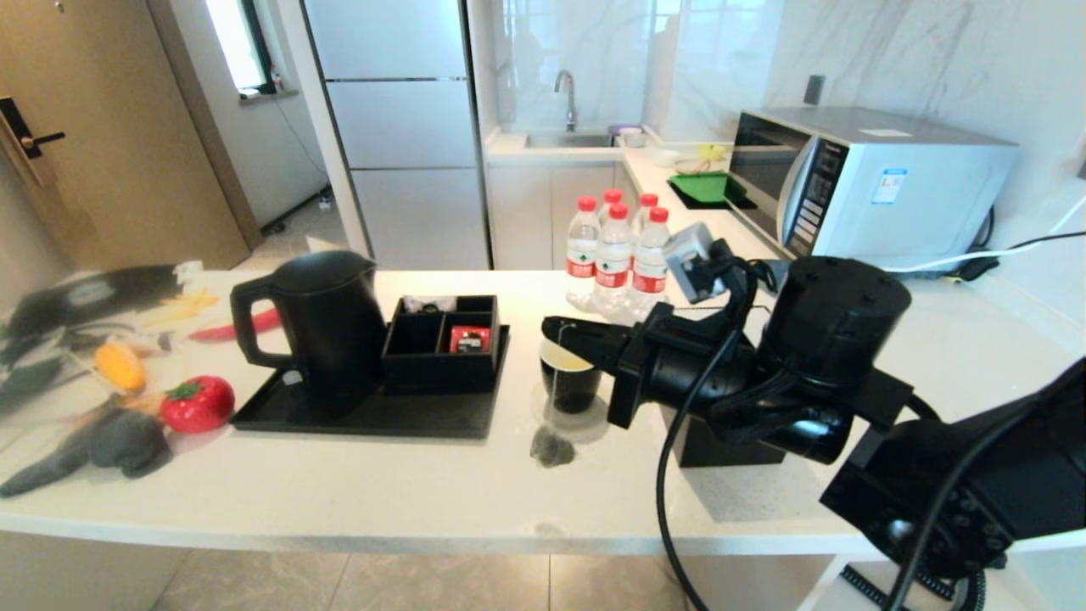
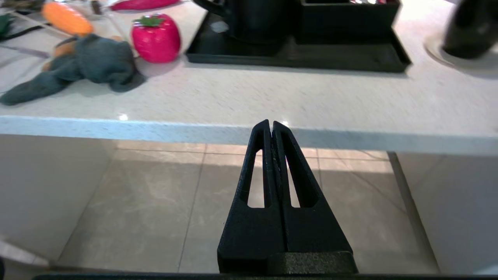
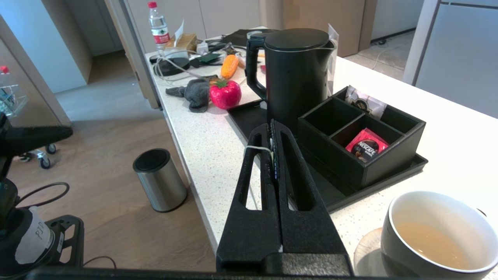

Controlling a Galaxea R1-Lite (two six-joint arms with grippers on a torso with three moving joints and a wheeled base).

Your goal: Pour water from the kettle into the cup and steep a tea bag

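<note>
Hanging on its thin string, pinched by the clenched right gripper (image 1: 553, 326) above the cup (image 1: 569, 377) of yellowish water (image 3: 437, 243), the dark tea bag (image 1: 552, 446) dangles over the counter just before the cup, while the left gripper (image 2: 271, 126), clenched empty, is held off the counter edge.

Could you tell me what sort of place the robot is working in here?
Most likely a small apartment or hotel-suite kitchen: a fridge, a sink with a tap, and a microwave stand around the white counter.
</note>
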